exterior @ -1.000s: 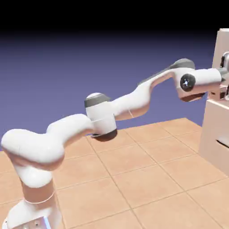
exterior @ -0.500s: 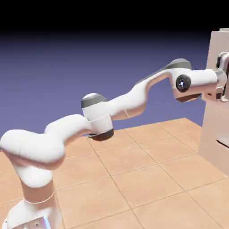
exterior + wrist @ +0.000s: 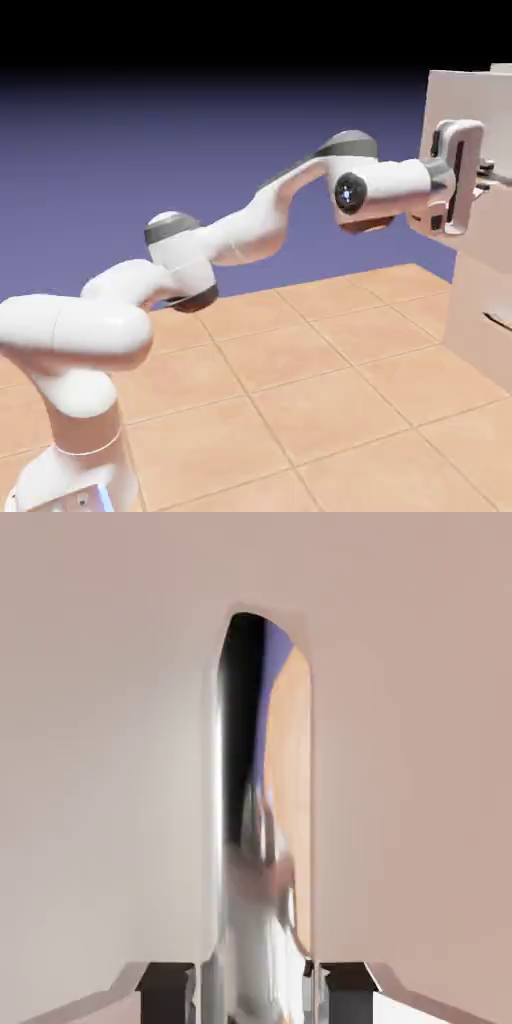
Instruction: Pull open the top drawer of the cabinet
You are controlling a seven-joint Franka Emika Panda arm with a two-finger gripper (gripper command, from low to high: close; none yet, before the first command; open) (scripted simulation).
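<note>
Jutting out at the upper right of the exterior view, the top drawer (image 3: pixel 450 110) shows a plain, flat beige front, its glossy handle (image 3: pixel 265 812) mirror-bright in the hand view. The gripper's fingers (image 3: pixel 350 994) are closed on that handle, above the cabinet's paler lower body (image 3: pixel 480 315).

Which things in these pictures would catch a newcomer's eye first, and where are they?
The white arm comes first, stretching across the exterior view to the pale cabinet at the right, its top drawer jutting out. In the hand view, a shiny, mirror-like handle runs up the middle, its lower end between the jaws.
</note>
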